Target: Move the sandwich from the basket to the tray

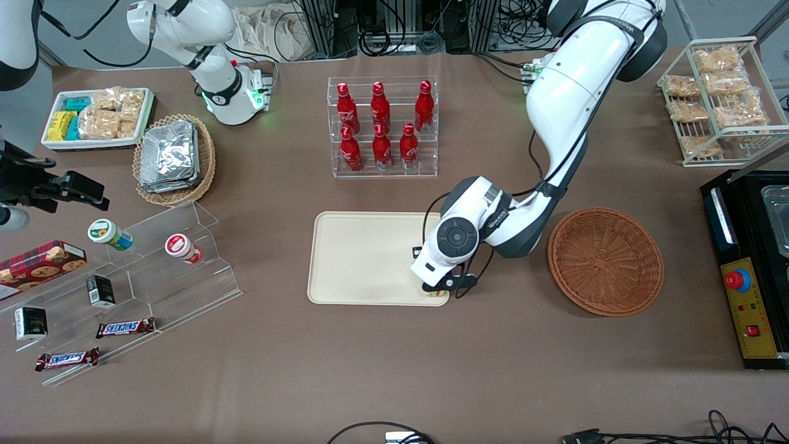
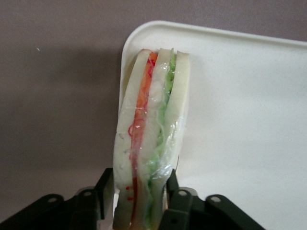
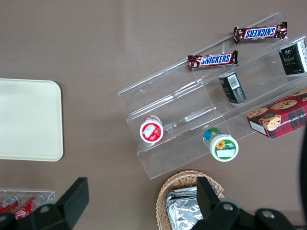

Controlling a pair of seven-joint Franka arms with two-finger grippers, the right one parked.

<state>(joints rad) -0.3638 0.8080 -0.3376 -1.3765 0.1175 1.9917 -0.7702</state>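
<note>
Nearest the front camera lies a Snickers bar in brown wrapper (image 1: 67, 359) on the lowest step of a clear acrylic stepped stand (image 1: 185, 271), toward the parked arm's end of the table from the flat cream-beige rectangular plastic tray (image 1: 363, 259). A second Snickers bar (image 1: 125, 327) lies on the same step. The left arm's black two-finger gripper (image 1: 441, 290) sits low over the tray's corner nearest the front camera on the working arm's side. Its fingers (image 2: 178, 201) are clamped on the small triangular wedge sandwich (image 2: 151, 143), pale bread with orange, green and white filling under clear wrap, which stands on edge just inside the tray's rounded corner. Whether it touches the tray floor cannot be told. The round reddish-brown woven wicker basket (image 1: 606, 261) lies beside the tray, toward the working arm's end. A clear rack of red bottles (image 1: 382, 126) stands farther from the camera than the tray.
</note>
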